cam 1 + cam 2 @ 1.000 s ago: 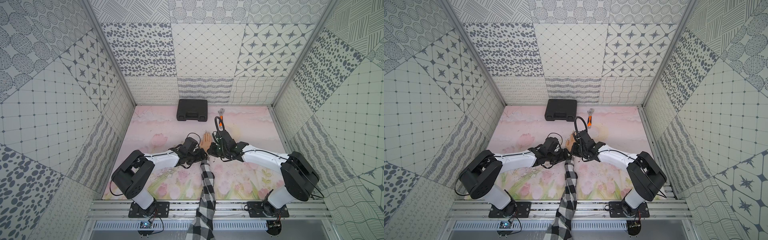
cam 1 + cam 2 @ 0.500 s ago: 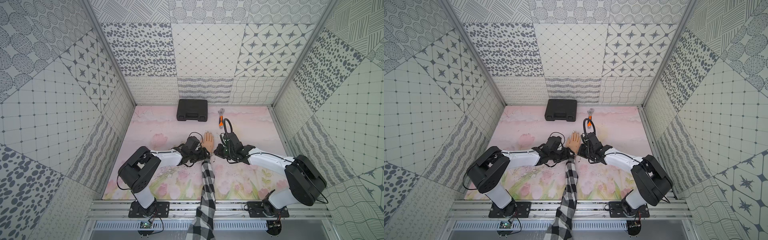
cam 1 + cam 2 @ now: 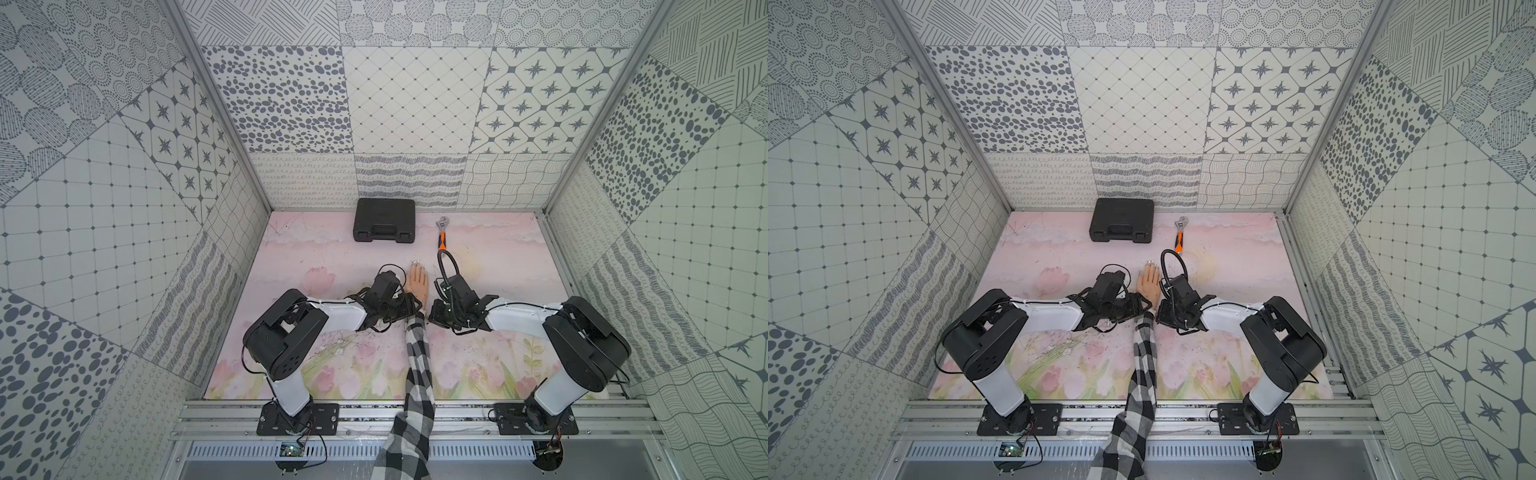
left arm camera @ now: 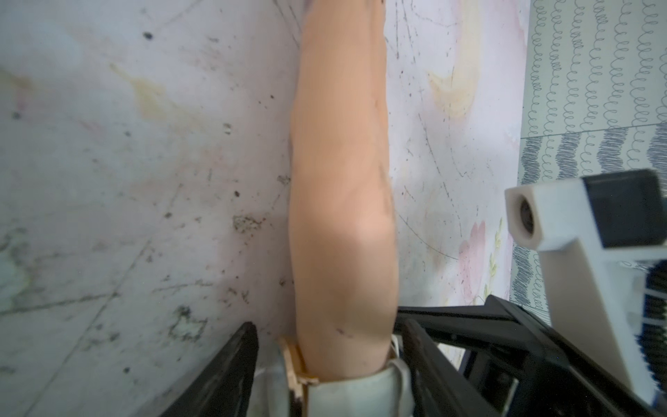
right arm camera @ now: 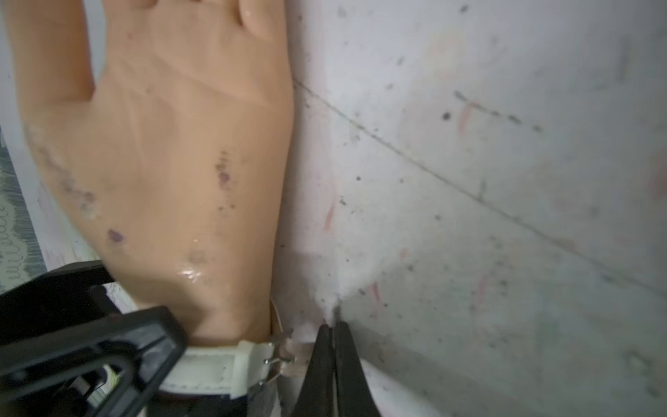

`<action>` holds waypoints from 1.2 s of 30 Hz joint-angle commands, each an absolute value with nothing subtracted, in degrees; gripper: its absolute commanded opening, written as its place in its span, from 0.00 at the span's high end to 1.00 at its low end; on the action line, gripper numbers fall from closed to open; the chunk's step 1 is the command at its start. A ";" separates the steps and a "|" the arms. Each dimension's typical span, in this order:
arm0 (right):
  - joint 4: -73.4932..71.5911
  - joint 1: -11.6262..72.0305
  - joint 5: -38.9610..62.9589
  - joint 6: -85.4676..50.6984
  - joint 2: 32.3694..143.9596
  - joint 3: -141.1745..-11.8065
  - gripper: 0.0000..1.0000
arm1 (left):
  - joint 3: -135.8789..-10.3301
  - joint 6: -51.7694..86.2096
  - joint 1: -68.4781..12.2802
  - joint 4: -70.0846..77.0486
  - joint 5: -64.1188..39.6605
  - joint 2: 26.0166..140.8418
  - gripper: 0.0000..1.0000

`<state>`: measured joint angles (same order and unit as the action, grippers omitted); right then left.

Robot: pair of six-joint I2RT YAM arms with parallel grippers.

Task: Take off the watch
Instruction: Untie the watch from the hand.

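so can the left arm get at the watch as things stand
Probably yes: the left gripper has fingers either side of the watch, nothing blocking; the right gripper sits beyond the buckle.

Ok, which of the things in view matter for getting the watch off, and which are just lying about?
In the job: watch, dummy hand wearing it, left claw, right claw.
Lying about: case, wrench, both near the back wall.

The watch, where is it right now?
In the right wrist view, the watch wraps the wrist of the mannequin hand, buckle beside the shut right claw. That is mid-table, just past the checkered sleeve.
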<state>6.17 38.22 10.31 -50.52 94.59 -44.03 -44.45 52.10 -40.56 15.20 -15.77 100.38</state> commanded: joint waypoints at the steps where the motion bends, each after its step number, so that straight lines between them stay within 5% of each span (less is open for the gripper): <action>1: 7.50 39.34 10.88 -50.35 97.13 -44.71 1.00 | -42.51 52.76 -40.35 -5.58 -9.07 102.73 0.34; 6: 8.85 39.55 10.56 -50.16 94.00 -46.43 1.00 | -42.60 52.18 -40.34 -5.97 -9.23 101.79 0.32; 17: 16.38 39.47 8.82 -47.82 86.06 -54.44 1.00 | -45.99 48.89 -38.37 -10.93 -7.25 93.35 0.10; 36: 9.92 39.46 15.11 -51.63 89.06 -55.99 1.00 | -44.56 49.54 -38.47 -9.65 -7.22 88.53 0.07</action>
